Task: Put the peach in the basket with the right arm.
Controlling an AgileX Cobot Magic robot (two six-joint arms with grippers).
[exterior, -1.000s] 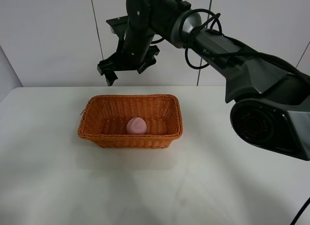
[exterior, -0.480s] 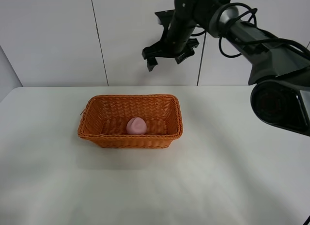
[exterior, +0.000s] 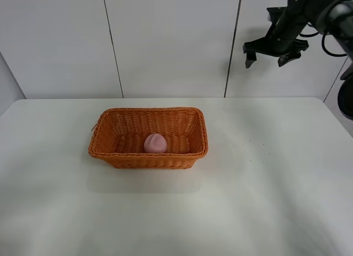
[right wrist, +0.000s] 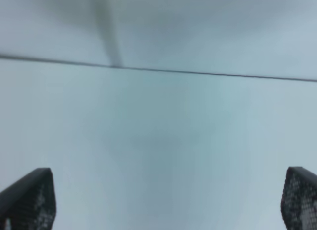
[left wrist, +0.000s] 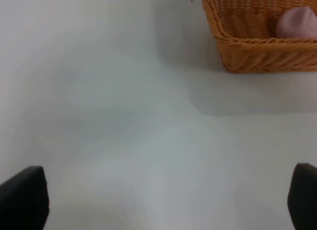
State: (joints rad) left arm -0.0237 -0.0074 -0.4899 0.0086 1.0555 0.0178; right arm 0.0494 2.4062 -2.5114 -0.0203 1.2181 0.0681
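Note:
The pink peach [exterior: 155,143] lies inside the orange-brown wicker basket [exterior: 107,151] near its front wall, at the table's middle left. The left wrist view catches a corner of the basket [left wrist: 247,56] with the peach [left wrist: 296,23] in it. My right gripper [exterior: 268,56] is high up at the far right, well away from the basket, open and empty; its fingertips [right wrist: 29,200] stand wide apart over bare table. My left gripper [left wrist: 163,200] is open above the table, short of the basket, with nothing between its fingers.
The white table [exterior: 248,201] stretches around the basket. A white panelled wall [exterior: 165,41] stands behind it. The right arm's black links [exterior: 331,8] hang in the upper right corner.
The right arm has swung from above the basket's back to the far upper right, gripper open the whole time. The peach stays in the basket.

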